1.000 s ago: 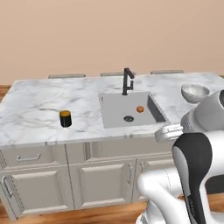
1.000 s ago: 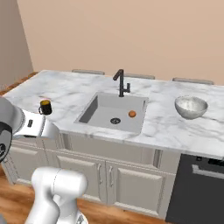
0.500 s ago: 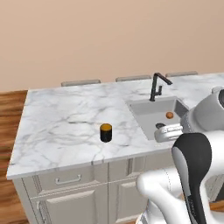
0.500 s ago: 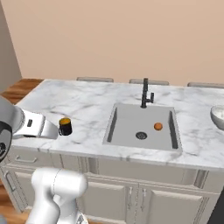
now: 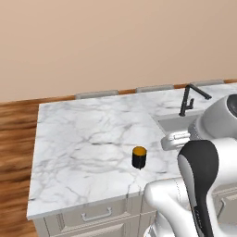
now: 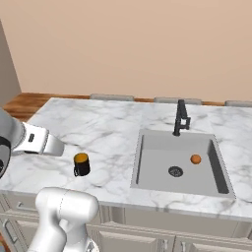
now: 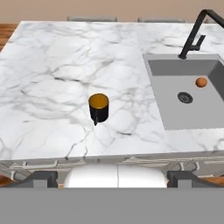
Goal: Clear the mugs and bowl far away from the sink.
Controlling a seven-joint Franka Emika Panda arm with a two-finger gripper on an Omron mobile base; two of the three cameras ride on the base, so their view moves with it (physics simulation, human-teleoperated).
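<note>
A black cylindrical mug (image 7: pixel 99 107) with an orange-yellow inside stands upright on the marble counter (image 7: pixel 48 78), near its front edge and left of the sink (image 7: pixel 175 109). The same mug (image 6: pixel 81 164) (image 5: pixel 139 157) sits a short way in front of my gripper (image 7: pixel 112 179), which hovers open before the counter's front edge with nothing between its fingers. In the right base view the gripper (image 6: pixel 58 146) is just left of the mug and apart from it. The bowl is out of view.
The grey sink (image 6: pixel 157 170) holds a small orange ball (image 6: pixel 196 159) beside a round drain (image 6: pixel 175 171), with a black tap (image 6: pixel 181 117) behind it. Bare marble spreads left of the mug (image 5: pixel 83 139). Wooden floor (image 5: pixel 14 139) lies beyond the counter's left end.
The base has driven left, so the whole scene slid right: the bowl left both base views and the black mug now sits near the middle. The gripper stays open.
</note>
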